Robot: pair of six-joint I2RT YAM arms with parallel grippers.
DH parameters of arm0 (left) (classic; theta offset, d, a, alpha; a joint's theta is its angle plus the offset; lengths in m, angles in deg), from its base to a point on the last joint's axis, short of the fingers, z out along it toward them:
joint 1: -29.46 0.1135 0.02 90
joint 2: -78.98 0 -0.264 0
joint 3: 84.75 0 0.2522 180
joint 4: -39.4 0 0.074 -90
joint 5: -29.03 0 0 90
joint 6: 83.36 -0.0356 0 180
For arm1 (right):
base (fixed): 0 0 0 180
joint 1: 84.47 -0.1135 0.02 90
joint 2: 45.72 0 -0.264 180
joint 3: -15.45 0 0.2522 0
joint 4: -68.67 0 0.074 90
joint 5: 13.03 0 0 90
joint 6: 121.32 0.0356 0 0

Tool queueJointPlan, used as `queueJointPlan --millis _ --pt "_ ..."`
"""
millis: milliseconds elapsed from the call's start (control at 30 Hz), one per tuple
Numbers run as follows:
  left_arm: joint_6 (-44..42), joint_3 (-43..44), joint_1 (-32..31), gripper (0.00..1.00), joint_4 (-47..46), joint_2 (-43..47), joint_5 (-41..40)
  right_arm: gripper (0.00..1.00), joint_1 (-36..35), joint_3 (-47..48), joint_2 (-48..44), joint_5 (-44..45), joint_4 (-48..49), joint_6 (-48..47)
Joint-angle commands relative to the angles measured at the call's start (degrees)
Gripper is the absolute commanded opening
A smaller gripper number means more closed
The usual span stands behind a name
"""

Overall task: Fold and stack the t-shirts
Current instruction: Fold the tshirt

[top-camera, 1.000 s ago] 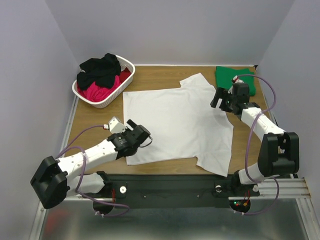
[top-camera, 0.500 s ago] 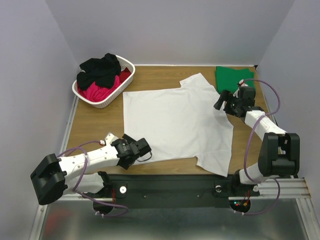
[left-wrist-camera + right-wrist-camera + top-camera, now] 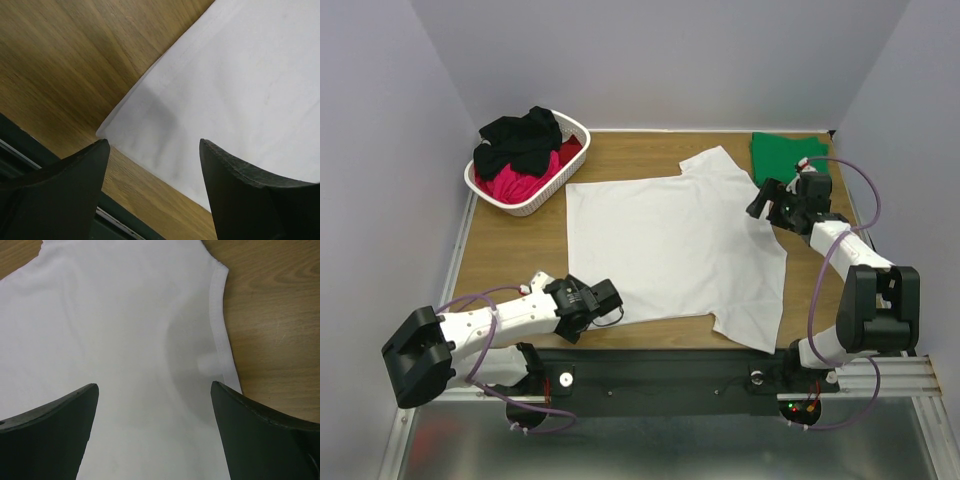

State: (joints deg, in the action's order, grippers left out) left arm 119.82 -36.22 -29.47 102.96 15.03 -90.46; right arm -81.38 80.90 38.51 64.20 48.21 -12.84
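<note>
Left gripper: low over the near-left corner of the white t-shirt, fingers spread to either side of the corner, gripping nothing. The shirt lies flat mid-table. Right gripper: fingers spread wide over the shirt's right hem, empty. Far right: folded green t-shirt. Far left: basket with black t-shirt and pink t-shirt.

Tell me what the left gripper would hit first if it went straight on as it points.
Most likely the near left corner of the white t-shirt, which sits straight ahead of the open left gripper in the wrist view, with the wooden table right beneath it. The gap to the cloth is unclear.
</note>
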Motion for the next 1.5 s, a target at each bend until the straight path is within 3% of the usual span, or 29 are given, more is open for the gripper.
queueJointPlan --millis 0,467,833,967,1300,1467 --pt "10.2 0.0 -0.4 0.82 3.1 0.2 0.0 1.00 0.7 -0.2 -0.5 -1.4 3.3 0.6" --pt "11.4 0.9 -0.4 0.79 2.9 -3.7 2.5 1.00 3.6 -1.0 -0.8 -5.2 4.2 1.0" --pt "13.2 1.2 -0.5 0.56 3.8 -7.2 2.8 1.00 5.3 -2.0 -1.3 -7.8 5.2 1.4" --pt "13.2 1.4 -0.7 0.54 4.0 -6.7 3.2 1.00 5.7 -2.3 -1.3 -8.1 5.5 1.5" --pt "14.7 0.8 -2.2 0.27 4.3 -6.0 3.8 1.00 6.0 -2.6 -1.3 -8.6 5.9 1.8" --pt "14.3 2.0 -2.6 0.23 4.4 -6.0 2.4 1.00 6.0 -2.8 -1.3 -8.7 6.0 1.9"
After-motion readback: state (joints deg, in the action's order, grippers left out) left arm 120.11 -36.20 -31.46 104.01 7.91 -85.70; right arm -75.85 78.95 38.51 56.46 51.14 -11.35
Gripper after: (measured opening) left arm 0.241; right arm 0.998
